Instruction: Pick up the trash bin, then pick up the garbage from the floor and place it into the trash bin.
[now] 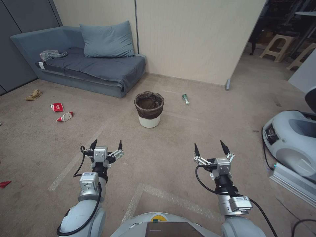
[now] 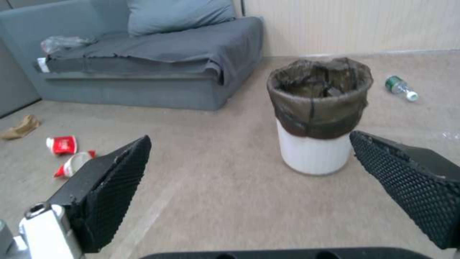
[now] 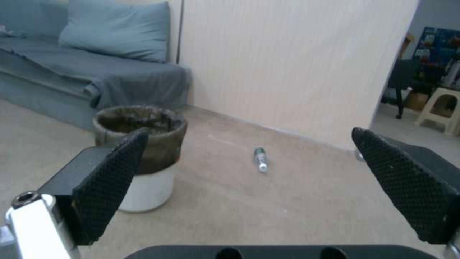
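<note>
Holding both arms low, I am keeping the left gripper [image 1: 107, 144] and right gripper [image 1: 210, 146] wide-jawed and empty; the trash bin [image 1: 149, 110] is standing well ahead between them, so I am judging a rim grasp best.

My wrist tags [image 1: 88, 174] carry print too small to read; the red cup [image 1: 57, 107] at ten o'clock bears unreadable white marks.
</note>
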### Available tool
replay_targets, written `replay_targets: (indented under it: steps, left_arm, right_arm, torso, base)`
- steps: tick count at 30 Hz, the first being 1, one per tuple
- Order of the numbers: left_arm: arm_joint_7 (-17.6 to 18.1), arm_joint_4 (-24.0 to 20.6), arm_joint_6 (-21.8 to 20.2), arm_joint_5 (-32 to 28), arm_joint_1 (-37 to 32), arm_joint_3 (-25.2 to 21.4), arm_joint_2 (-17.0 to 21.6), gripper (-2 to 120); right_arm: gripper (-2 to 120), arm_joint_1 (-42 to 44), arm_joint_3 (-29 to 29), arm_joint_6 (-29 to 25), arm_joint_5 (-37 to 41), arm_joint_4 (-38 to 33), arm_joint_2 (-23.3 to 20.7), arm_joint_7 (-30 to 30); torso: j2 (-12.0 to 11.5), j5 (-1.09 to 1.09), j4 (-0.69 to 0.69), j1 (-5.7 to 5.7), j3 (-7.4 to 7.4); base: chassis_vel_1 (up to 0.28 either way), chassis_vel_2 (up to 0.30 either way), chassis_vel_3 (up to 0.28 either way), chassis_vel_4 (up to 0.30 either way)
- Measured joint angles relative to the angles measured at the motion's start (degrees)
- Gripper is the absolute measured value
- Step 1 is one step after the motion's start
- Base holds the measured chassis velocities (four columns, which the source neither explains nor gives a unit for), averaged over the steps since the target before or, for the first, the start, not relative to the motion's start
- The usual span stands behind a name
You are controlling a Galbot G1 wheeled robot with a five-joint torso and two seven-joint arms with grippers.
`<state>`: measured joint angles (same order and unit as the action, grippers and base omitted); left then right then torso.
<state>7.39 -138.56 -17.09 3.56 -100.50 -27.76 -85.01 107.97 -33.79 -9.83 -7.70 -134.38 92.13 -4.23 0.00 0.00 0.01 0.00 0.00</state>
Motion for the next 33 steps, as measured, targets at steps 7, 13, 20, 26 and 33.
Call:
replay_targets:
  steps: [7,13,20,26,33]
  left_arm:
    - [-0.08,0.13,0.01,-0.1,0.03,0.18,-0.04,100]
    - [-0.14,0.11,0.02,-0.14,-0.05,0.17,-0.02,100]
    - [-0.13,0.09,0.02,-0.27,-0.13,0.37,-0.02,100]
    - [-0.14,0.06,0.02,-0.3,-0.18,0.35,-0.01,100]
    - [-0.1,0.07,0.08,-0.28,-0.32,0.48,-0.05,100]
  right_arm:
    - [100,0.0,-0.02,-0.07,0.03,0.03,0.07,-0.05]
    - [100,0.0,-0.01,-0.12,0.02,0.08,0.05,-0.05]
    - [100,0.01,0.0,-0.18,-0.02,0.16,0.03,-0.05]
    - [100,0.01,0.0,-0.2,-0.04,0.18,0.03,-0.04]
    - [100,0.01,0.02,-0.34,-0.04,0.22,0.02,-0.03]
  torso:
    - [0.0,-0.03,-0.01,0.0,0.0]
    - [-0.01,0.0,0.0,0.01,0.01]
    - [-0.01,0.01,-0.01,0.01,0.01]
    - [-0.01,-0.01,-0.03,0.0,0.0]
    - [-0.01,-0.01,-0.03,0.0,0.01]
  base:
    - [-0.254,0.249,0.25,-0.251]
    - [-0.282,0.307,0.278,-0.291]
    - [-0.265,0.29,0.285,-0.276]
    - [-0.251,0.247,0.252,-0.255]
    - [-0.235,0.247,0.243,-0.242]
